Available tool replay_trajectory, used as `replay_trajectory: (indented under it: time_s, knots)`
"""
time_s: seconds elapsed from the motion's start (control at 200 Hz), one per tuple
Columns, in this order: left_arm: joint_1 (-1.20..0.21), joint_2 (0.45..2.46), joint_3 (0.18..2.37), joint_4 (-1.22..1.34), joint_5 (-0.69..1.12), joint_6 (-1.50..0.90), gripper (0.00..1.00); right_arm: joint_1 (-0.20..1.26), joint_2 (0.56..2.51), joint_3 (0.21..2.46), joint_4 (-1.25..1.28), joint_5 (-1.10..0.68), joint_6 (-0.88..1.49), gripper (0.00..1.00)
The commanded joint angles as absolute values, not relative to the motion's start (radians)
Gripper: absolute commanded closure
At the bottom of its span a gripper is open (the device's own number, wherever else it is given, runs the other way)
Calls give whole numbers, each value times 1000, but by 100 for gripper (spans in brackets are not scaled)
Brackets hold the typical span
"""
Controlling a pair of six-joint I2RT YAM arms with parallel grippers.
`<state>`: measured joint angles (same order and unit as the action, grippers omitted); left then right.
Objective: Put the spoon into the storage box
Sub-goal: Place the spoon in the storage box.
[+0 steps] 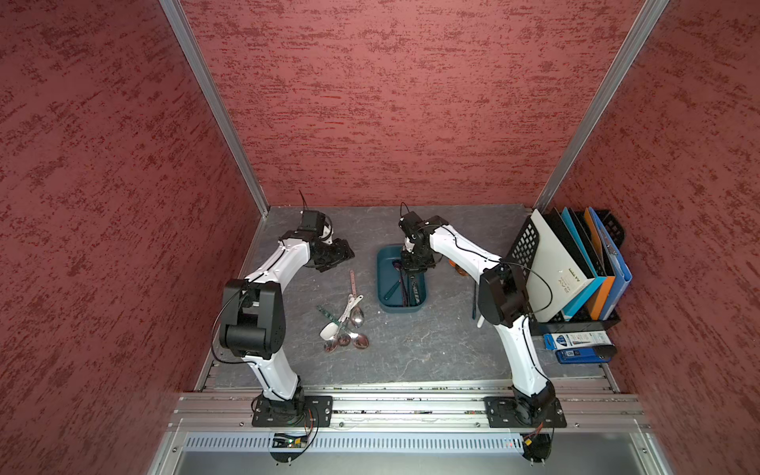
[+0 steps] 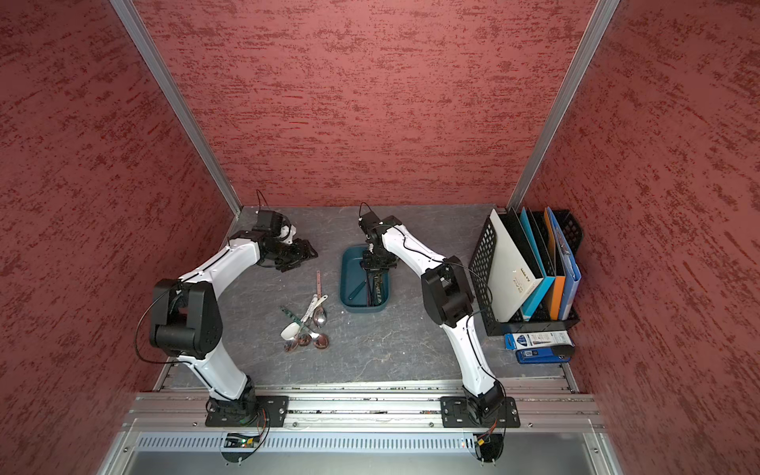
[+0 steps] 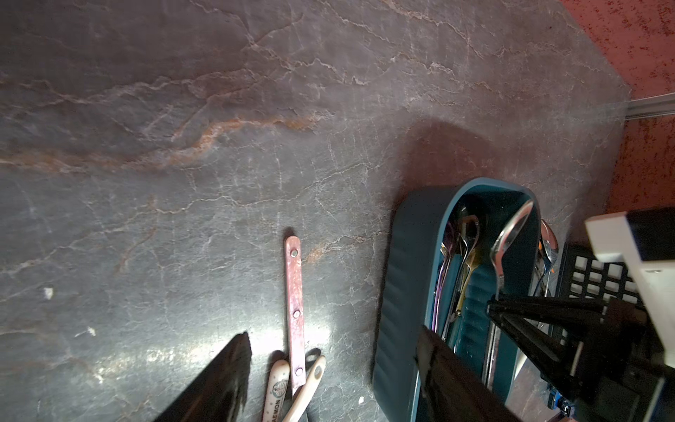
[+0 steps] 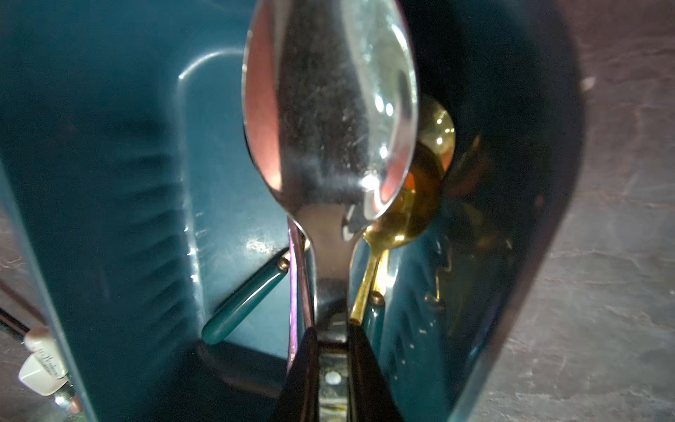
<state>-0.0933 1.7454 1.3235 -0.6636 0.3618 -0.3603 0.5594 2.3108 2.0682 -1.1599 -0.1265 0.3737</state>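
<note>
The right gripper point(image 4: 331, 334) is standing nearly closed, and its two black fingers point(image 4: 303, 365) are clamping the handle of a steel spoon point(image 4: 328, 109). The spoon is projecting straight ahead of the fingertips, with its bowl outermost.

The storage box point(image 4: 109, 182) is lying directly beneath and around this gripper. The held spoon is sitting over the interior of the box, between its two long walls. Whether the bowl is touching the box floor cannot be told.

Other cutlery is lying inside the box, under the held spoon. A gold spoon point(image 4: 431, 175) is resting just beside the held handle on one side. A teal-handled utensil point(image 4: 244, 303) is lying at an angle on the other side. A thin purple handle point(image 4: 294, 292) is running close against one finger.

In both top views, the right gripper is pointing down into the far half of the box, and the box is sitting flat on the grey table point(image 1: 432, 349). A black file rack point(image 1: 575, 267) with folders is standing well apart from the gripper, beyond the right arm.

The left gripper point(image 1: 337, 257) is hanging near the box, on the side away from the rack. Its jaws are standing wide apart and are holding nothing. A pink-handled utensil point(image 3: 295, 310) is lying flat on the table ahead of this gripper, in line with the gap between its fingers. A cluster of loose spoons point(image 1: 345, 325) is lying beyond it, toward the robot's base.
</note>
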Motion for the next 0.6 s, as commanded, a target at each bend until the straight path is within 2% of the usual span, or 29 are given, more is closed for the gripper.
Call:
replay_trajectory:
  time_s: [0.0,0.341,0.456,0.596]
  knots:
    - [-85,1718,1320,-670,365,-337,25,558,2336,2085,-1157,-120,381,96]
    - [-131,1736,1378,-725,301,-291,25,558,2392,2125,-1175,-100,397,92]
    - [-156,1747,1409,-746,271,-266,25,558,2391,2123,-1178,-95,397,86]
    - [-174,1753,1426,-750,261,-258,25,558,2361,2117,-1183,-71,388,74]
